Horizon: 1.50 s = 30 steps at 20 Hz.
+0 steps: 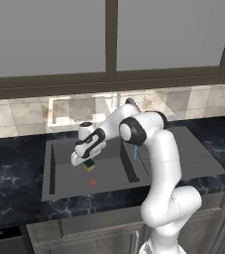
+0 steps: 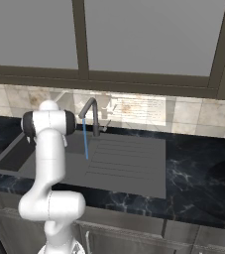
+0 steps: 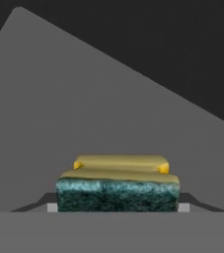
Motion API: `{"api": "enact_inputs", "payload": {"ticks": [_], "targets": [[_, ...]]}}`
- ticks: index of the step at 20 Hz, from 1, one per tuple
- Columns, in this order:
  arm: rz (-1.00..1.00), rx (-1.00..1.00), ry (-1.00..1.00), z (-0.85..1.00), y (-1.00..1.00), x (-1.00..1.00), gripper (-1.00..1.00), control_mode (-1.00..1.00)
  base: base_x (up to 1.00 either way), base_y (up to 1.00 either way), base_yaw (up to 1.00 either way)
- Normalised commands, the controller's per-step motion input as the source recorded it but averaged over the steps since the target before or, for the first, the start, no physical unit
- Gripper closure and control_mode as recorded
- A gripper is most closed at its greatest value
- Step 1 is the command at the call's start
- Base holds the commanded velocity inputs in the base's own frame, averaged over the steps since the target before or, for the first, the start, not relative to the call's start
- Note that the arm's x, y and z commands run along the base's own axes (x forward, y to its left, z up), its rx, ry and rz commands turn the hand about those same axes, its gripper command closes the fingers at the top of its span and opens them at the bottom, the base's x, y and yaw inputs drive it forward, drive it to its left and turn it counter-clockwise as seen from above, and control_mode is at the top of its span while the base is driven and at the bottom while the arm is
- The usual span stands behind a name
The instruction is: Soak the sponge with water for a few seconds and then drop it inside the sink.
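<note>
Here the arm bends down, claw gripping the sponge above the sink.

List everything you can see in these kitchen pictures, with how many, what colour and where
sponge: one, yellow with green layer, held over the sink basin
water: one thin blue stream, falling from the faucet
sink: one, dark grey, set in the countertop, red drain mark inside
faucet: one, dark, behind the sink
countertop: one, marbled black
window: one, dark frame, above the tiled wall
gripper: one, white with dark fingers, closed on the sponge
</note>
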Motion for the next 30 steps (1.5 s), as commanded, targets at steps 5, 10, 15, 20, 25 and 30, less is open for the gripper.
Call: {"api": "enact_inputs", "payload": {"ticks": [5, 10, 15, 20, 25, 30], "targets": [[0.0, -0.02, 0.01, -0.24, 0.07, 0.04, 1.0, -1.0, 0.0, 0.0, 0.0], [0.0, 0.0, 0.04, -0.08, 0.02, 0.0, 1.0, -1.0, 0.0, 0.0, 0.0], [0.0, 0.0, 0.07, 0.0, 0.0, 0.0, 1.0, -1.0, 0.0, 0.0, 0.0], [0.0, 0.0, 0.0, 0.0, 0.0, 0.0, -1.0, -1.0, 0.0, 0.0, 0.0], [0.0, 0.0, 0.0, 0.0, 0.0, 0.0, -1.0, -1.0, 0.0, 0.0, 0.0], [0.0, 0.0, 0.0, 0.0, 0.0, -0.02, -1.0, -1.0, 0.0, 0.0, 0.0]]}}
